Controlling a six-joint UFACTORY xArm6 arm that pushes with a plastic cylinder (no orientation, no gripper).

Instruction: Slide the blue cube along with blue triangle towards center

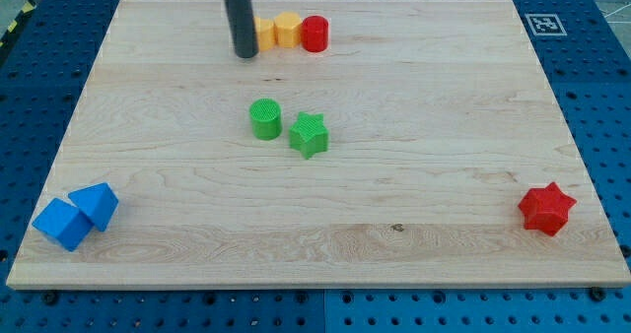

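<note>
The pale wood-grain table (414,67) carries ribbed plastic blocks. From the green cylinder (264,118) at its middle, the blue cube (61,223) and blue triangle (97,204) touch far lower-left. I have no jaws; my tip (245,53) sits beside the yellow blocks.

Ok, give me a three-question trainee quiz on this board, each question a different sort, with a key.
1. True or false: my tip touches the blue cube.
2. Multiple choice: which pair sits nearest the board's middle? A) green cylinder and green star; B) red star and red cylinder; C) the two blue blocks.
3. Fill in: the blue triangle lies against the blue cube at the view's bottom ____ corner.

Key: 1 false, the tip is at the view's top beside the yellow blocks; 2 A; 3 left.
</note>
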